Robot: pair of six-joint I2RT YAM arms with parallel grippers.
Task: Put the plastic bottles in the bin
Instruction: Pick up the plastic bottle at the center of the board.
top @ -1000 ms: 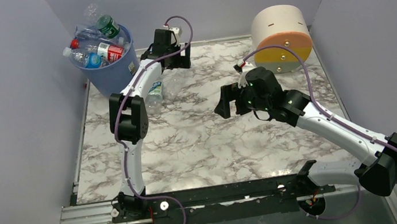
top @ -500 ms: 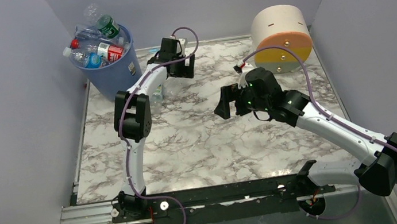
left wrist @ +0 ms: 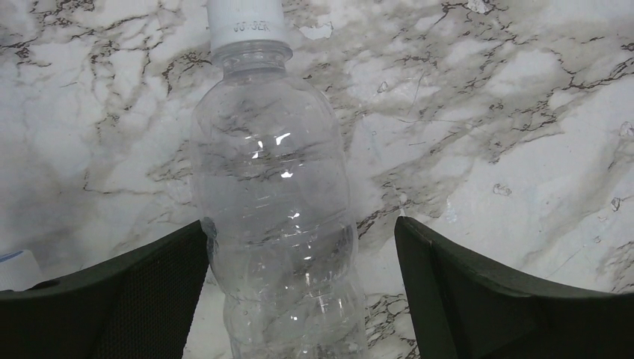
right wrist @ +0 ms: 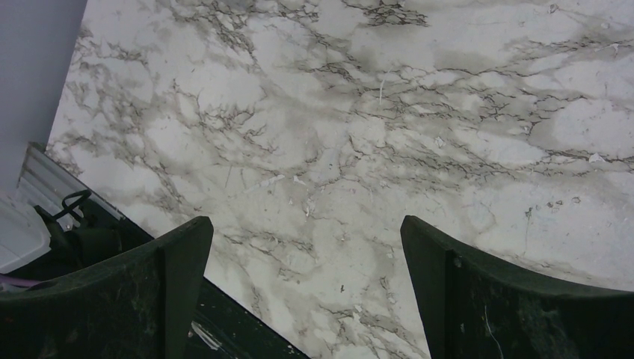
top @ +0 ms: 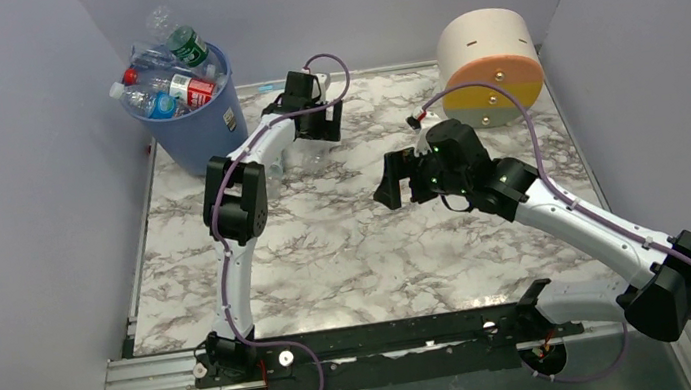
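Since the blue bin (top: 196, 124) is already heaped past its rim with plastic bottles (top: 170, 77), the drop looks like the sketchy part to me. The left arm (top: 246, 158) reaches in just beside the bin, jaws wide open and straddling a clear white-capped bottle (left wrist: 273, 194) lying flat on the marble bench (left wrist: 523, 149). One finger (left wrist: 149, 284) touches the bottle's side and the other has a gap, so closing could shove or roll it instead of pinching it. It's thin, slick plastic too, so a hard squeeze might squirt it out. The right arm (top: 566, 216) has its jaws open over bare marble, well away from the bin, holding nothing. Even with a clean grab, letting go over that pile could bounce it off or knock another bottle out.
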